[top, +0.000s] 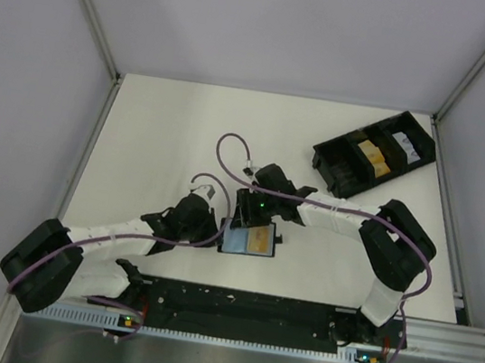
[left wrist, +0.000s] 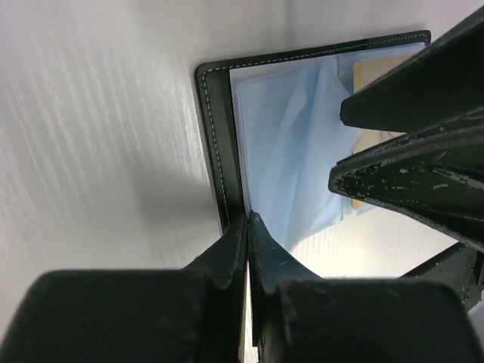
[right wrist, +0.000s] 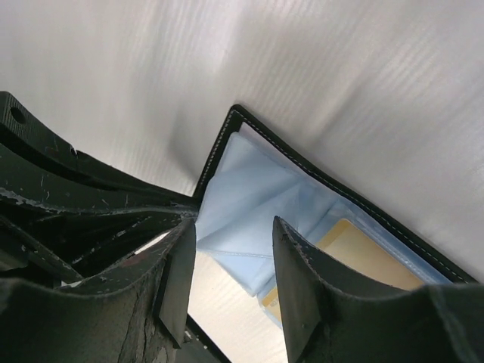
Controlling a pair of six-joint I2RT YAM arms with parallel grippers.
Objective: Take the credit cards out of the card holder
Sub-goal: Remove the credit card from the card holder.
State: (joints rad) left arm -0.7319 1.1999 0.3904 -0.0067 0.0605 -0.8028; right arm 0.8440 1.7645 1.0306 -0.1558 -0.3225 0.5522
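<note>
L hand (left wrist: 247, 221) pinches card holder (left wrist: 219, 128) edge; R hand (right wrist: 234, 227) spread above.

Three cameras, one shared spot: the open card holder (top: 248, 237) (left wrist: 219, 121) (right wrist: 217, 151).
The top one hangs above and behind the arm bases (top: 242, 307), looking down on the whole table (top: 167, 134); both wrist ones sit very close, low over the tabletop, facing the holder's blue-grey inside from opposite edges.

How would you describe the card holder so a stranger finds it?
On the white table, find where the left gripper and right gripper meet. The card holder lies open there: small, black-rimmed, pale blue inside, unlike the long black tray at far right.
</note>
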